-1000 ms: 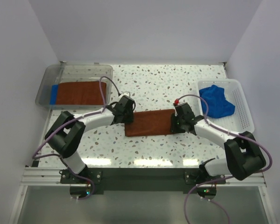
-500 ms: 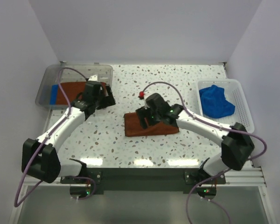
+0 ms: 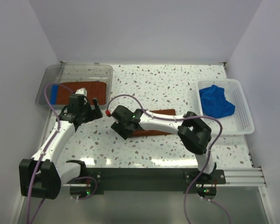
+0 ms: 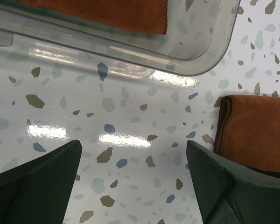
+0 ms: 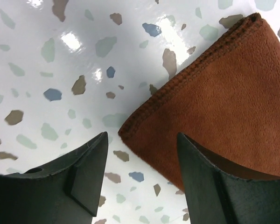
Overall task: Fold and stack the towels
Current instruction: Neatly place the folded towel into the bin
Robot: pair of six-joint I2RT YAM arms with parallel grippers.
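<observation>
- The left end effector (image 4: 133,149) is standing wide open over bare tabletop (image 4: 130,107), holding nothing.
- It is hovering between the tray (image 4: 196,60) and the middle towel (image 4: 256,126), with one finger (image 4: 224,182) showing just beside that towel's edge.
- The right end effector (image 5: 142,140) is standing moderately open, gripping nothing. One finger (image 5: 210,182) is hanging over the middle towel's corner and the other over the tabletop.
- The middle towel, rust-brown and folded, is lying flat at the centre of the tabletop. In the top view the right arm is crossing over it and hiding much of it.
- The brown tray towel (image 3: 81,87) is lying flat in the clear tray at the far left, with the blue tray towel (image 3: 53,95) peeking out at its left end.
- The basket towel (image 3: 216,100), blue and crumpled, is sitting in the white basket (image 3: 245,109) at the right edge.
</observation>
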